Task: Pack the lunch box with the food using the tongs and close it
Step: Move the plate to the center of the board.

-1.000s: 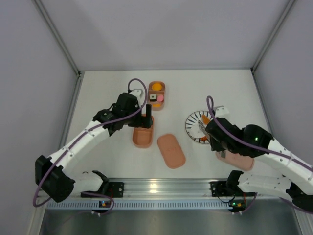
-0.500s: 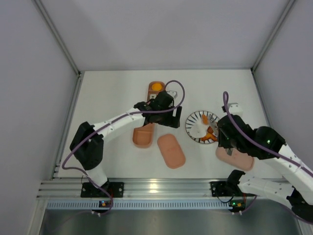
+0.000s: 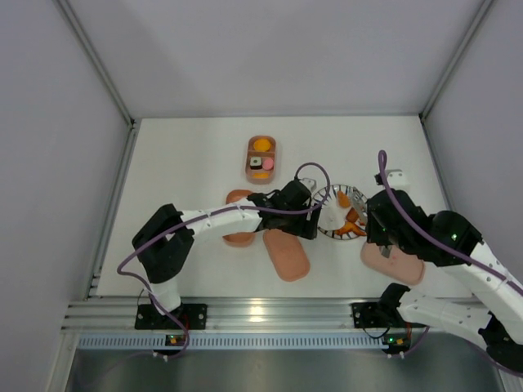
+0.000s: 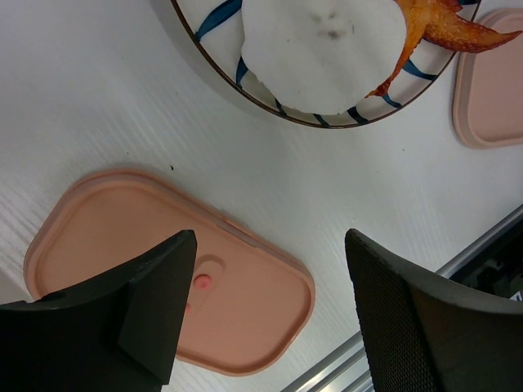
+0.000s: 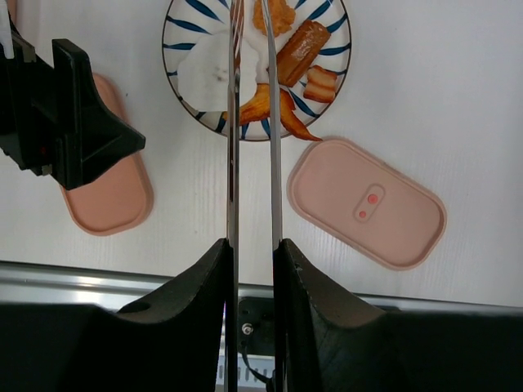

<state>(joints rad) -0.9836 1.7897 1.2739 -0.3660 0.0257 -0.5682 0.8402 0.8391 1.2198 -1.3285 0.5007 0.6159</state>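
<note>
A lunch box tray (image 3: pixel 261 159) at the back holds an orange piece, a sushi roll and a pink piece. A second, empty tray (image 3: pixel 237 237) lies partly under my left arm. My left gripper (image 3: pixel 310 219) hangs open and empty between the striped plate (image 3: pixel 343 234) and a flat lid (image 4: pixel 172 269). The right gripper (image 5: pixel 253 245) is shut on the tongs (image 5: pixel 233 163), whose tips reach over the plate (image 5: pixel 176 33). On that plate lie a fried egg (image 5: pixel 204 77), a sausage (image 5: pixel 301 42), bacon (image 5: pixel 320 84) and an orange piece (image 5: pixel 270 106).
One lid (image 3: pixel 286 253) lies in the middle near the front. Another lid (image 5: pixel 368 204) sits right of the plate, under my right arm. A metal rail (image 3: pixel 261 310) runs along the near edge. Grey walls close in the table on three sides.
My left arm swung right from the empty tray to the plate's left side, and its jaws narrowed a little. The right arm with the tongs shifted slightly.
</note>
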